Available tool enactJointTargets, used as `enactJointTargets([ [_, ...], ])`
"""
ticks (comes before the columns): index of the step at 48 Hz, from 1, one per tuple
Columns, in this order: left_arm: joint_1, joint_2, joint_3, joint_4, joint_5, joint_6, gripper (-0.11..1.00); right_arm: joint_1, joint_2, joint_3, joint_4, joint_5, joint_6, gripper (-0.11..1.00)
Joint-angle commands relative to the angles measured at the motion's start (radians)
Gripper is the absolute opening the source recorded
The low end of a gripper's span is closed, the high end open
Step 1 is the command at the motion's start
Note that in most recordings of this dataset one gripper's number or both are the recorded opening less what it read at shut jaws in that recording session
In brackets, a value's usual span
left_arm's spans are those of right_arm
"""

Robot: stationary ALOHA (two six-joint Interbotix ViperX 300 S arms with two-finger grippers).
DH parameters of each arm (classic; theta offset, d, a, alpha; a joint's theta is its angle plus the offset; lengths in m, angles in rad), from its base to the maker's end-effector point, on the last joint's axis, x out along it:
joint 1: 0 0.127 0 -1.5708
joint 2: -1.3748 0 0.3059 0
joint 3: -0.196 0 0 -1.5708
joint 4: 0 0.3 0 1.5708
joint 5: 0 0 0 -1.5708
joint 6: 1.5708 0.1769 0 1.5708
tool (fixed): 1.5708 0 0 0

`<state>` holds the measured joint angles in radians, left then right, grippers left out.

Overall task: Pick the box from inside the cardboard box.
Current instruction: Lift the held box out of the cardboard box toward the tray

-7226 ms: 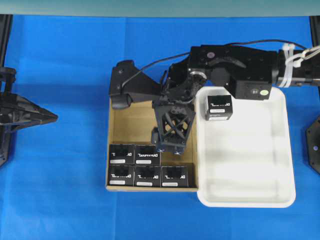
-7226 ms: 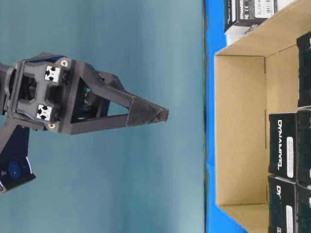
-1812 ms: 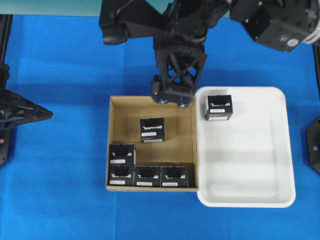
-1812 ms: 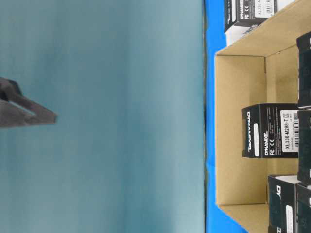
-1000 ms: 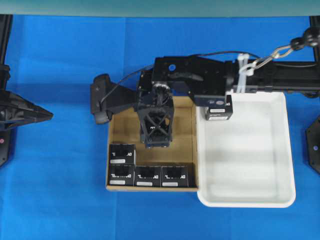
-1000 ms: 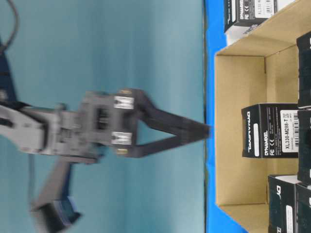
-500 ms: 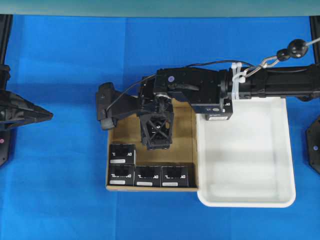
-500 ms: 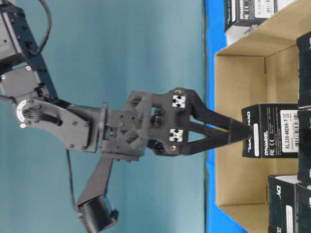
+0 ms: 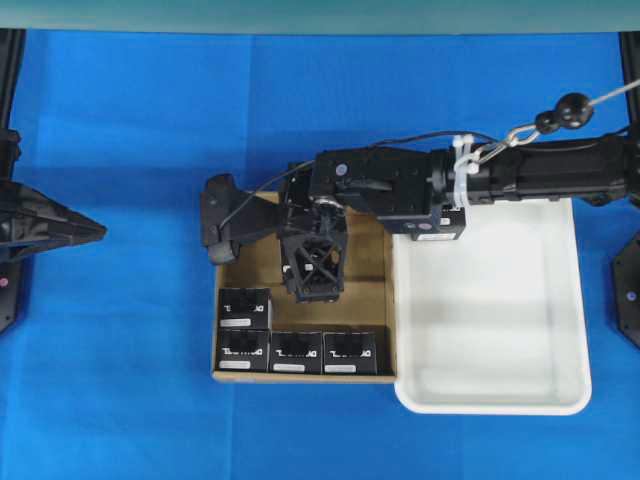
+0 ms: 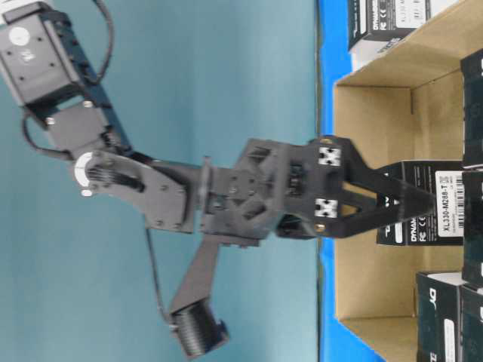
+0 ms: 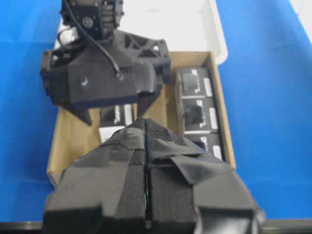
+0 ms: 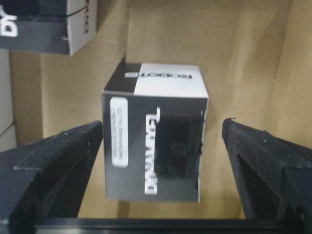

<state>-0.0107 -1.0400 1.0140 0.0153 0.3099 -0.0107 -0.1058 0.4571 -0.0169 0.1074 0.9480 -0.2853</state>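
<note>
While the right pincer [image 12: 156, 161] stands spread wide inside the cardboard box [image 9: 232, 216], its two fingers [image 12: 53, 165] flank the box [image 12: 155, 146] on either side without touching it; a gap shows on both sides in the right wrist view. That black box sits alone on the carton floor, at mid-frame in the overhead view, hidden there beneath the right arm. Four lookalike boxes [image 9: 290, 352] line the lower edge and lower left corner of the carton. Another black box [image 9: 436, 232] sits at the upper left corner of the white tray [image 9: 500, 400], just right of the carton on the blue counter [image 9: 120, 380]. At far left, the left pincer [image 11: 146, 127] is clenched, fingertips meeting, holding nothing.
</note>
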Motion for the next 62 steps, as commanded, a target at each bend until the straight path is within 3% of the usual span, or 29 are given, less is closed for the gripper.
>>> enactJointTargets([
  [1, 0.0, 0.008, -0.028, 0.002, -0.006, -0.002, -0.07, 0.002, 0.017, 0.008, 0.006, -0.015, -0.002, 0.99],
  [26, 0.002, 0.008, -0.028, 0.002, -0.006, -0.002, -0.07, 0.0, 0.017, 0.023, 0.005, -0.064, 0.012, 0.97],
  [30, 0.002, 0.008, -0.028, 0.002, -0.006, -0.002, -0.07, 0.0, 0.017, 0.021, 0.005, -0.067, 0.011, 0.89],
  [36, 0.002, 0.008, -0.028, 0.002, -0.006, -0.003, -0.07, 0.002, 0.012, 0.021, 0.006, -0.063, 0.011, 0.63],
  [38, 0.002, 0.006, -0.028, 0.002, -0.006, -0.003, -0.07, 0.002, 0.009, 0.02, 0.009, -0.058, 0.009, 0.61],
  [62, 0.002, -0.003, -0.029, 0.002, -0.006, -0.003, -0.07, -0.043, -0.229, -0.117, 0.034, 0.23, 0.052, 0.61],
])
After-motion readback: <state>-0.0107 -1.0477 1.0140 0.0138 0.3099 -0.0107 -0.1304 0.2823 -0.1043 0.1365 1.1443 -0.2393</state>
